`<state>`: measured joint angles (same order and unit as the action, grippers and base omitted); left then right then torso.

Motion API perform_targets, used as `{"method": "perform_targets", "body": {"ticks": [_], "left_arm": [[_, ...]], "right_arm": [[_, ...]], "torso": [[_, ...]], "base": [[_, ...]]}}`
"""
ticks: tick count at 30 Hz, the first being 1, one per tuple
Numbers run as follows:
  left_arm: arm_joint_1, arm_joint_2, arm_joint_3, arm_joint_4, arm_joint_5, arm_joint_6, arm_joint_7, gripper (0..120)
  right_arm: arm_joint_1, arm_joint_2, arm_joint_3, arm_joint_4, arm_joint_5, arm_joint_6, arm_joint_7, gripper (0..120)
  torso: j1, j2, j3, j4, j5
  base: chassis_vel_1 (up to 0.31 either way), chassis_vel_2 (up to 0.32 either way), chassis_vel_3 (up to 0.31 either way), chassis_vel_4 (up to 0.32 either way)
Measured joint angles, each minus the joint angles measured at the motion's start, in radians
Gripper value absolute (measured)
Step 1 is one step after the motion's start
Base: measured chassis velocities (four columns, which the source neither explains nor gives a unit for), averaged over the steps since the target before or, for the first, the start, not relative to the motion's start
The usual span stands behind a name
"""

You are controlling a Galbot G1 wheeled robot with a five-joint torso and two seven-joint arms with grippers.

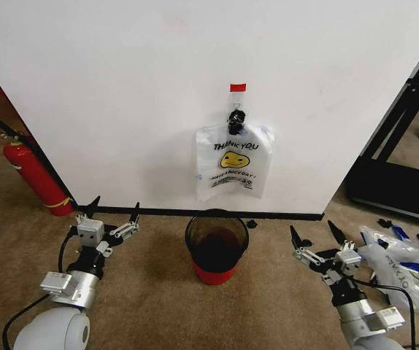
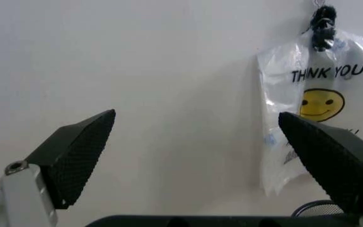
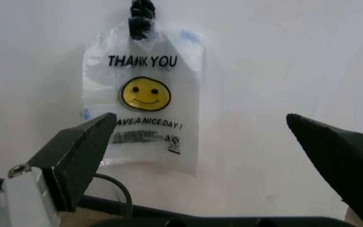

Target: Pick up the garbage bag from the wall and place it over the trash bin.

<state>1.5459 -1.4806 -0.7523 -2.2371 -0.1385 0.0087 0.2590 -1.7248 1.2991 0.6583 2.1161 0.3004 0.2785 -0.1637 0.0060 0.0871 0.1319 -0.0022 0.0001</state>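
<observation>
The garbage bag [image 1: 233, 162], translucent white with "THANK YOU" and a yellow smiley, hangs from a black hook [image 1: 237, 115] on the white wall [image 1: 122, 95], under a red tape strip. It also appears in the left wrist view [image 2: 317, 109] and the right wrist view [image 3: 145, 99]. The trash bin [image 1: 216, 246], dark-sided with a red base, stands on the carpet directly below the bag. My left gripper [image 1: 114, 214] is open, low and left of the bin. My right gripper [image 1: 315, 235] is open, low and right of the bin. Both hold nothing.
A red fire extinguisher [image 1: 36, 175] leans by the wall's left edge. Other printed bags [image 1: 403, 264] lie on the carpet at the right. A black frame [image 1: 399, 146] stands to the right of the wall. Small black pieces [image 1: 252, 221] lie by the baseboard.
</observation>
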Motion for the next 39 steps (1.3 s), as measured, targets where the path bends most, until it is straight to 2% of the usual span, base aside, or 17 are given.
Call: {"method": "perform_targets", "body": {"ticks": [6,13,16,20,22,26,31,33,36,38,39], "left_arm": [[-0.042,0.037,0.016,0.047,-0.018,-0.002,0.007,100],[-0.052,0.049,0.014,0.061,-0.020,0.000,0.009,100],[-0.052,0.047,0.013,0.061,-0.020,0.000,0.013,100],[-0.046,0.038,0.013,0.054,-0.017,-0.001,0.015,89],[-0.043,0.036,0.013,0.050,-0.016,-0.001,0.010,97],[-0.040,0.033,0.012,0.049,-0.013,-0.005,0.007,100],[-0.014,0.013,0.013,0.036,0.006,-0.021,-0.003,100],[0.006,0.006,0.014,0.024,0.015,-0.027,-0.009,100],[0.022,0.017,0.024,0.015,0.024,-0.029,-0.011,100],[0.020,0.031,0.032,0.022,0.036,-0.027,-0.006,100],[0.020,0.031,0.032,0.022,0.036,-0.027,-0.006,100]], "right_arm": [[-0.019,0.034,0.007,0.031,-0.017,-0.021,0.009,100],[-0.021,0.041,0.008,0.030,-0.023,-0.020,0.010,100],[-0.022,0.037,0.013,0.022,-0.022,-0.011,0.004,95],[-0.020,0.032,0.016,0.016,-0.022,-0.003,0.001,81],[-0.018,0.032,0.014,0.016,-0.021,-0.002,0.002,88],[-0.014,0.031,0.010,0.014,-0.021,-0.002,0.007,98],[-0.005,0.011,0.001,0.004,0.001,0.000,0.015,100],[0.009,-0.016,-0.010,-0.006,0.084,0.000,-0.012,100],[0.047,-0.079,-0.045,-0.024,0.330,-0.021,-0.069,100],[0.087,-0.104,-0.066,-0.043,0.477,-0.034,-0.099,100],[0.087,-0.104,-0.066,-0.043,0.477,-0.034,-0.099,100]], "torso": [[0.000,0.000,0.000,-0.0002,-0.0002],[0.000,0.000,0.000,-0.0001,-0.0001],[0.000,0.000,0.000,-0.0001,-0.0001],[0.000,0.000,0.000,-0.0001,-0.0001],[0.000,0.000,0.000,-0.0001,0.0000],[0.000,0.000,0.000,0.0000,0.0000],[0.000,0.000,0.000,-0.0002,0.0000],[0.000,0.000,0.000,-0.0002,-0.0001],[0.000,0.000,0.000,0.0004,0.0000],[0.000,0.000,0.000,-0.0012,-0.0003],[0.000,0.000,0.000,-0.0012,-0.0003]], "base": [[0.000,0.000,0.000,0.000],[0.000,0.000,0.000,0.000],[0.000,0.000,0.000,0.000],[0.000,0.000,0.000,0.000],[0.000,0.000,0.000,0.000],[0.000,0.000,0.000,0.000],[0.000,0.000,0.000,0.000],[0.000,0.000,0.000,0.000],[0.000,0.000,0.000,0.000],[0.000,0.000,0.000,0.000],[0.000,0.000,0.000,0.000]]}}
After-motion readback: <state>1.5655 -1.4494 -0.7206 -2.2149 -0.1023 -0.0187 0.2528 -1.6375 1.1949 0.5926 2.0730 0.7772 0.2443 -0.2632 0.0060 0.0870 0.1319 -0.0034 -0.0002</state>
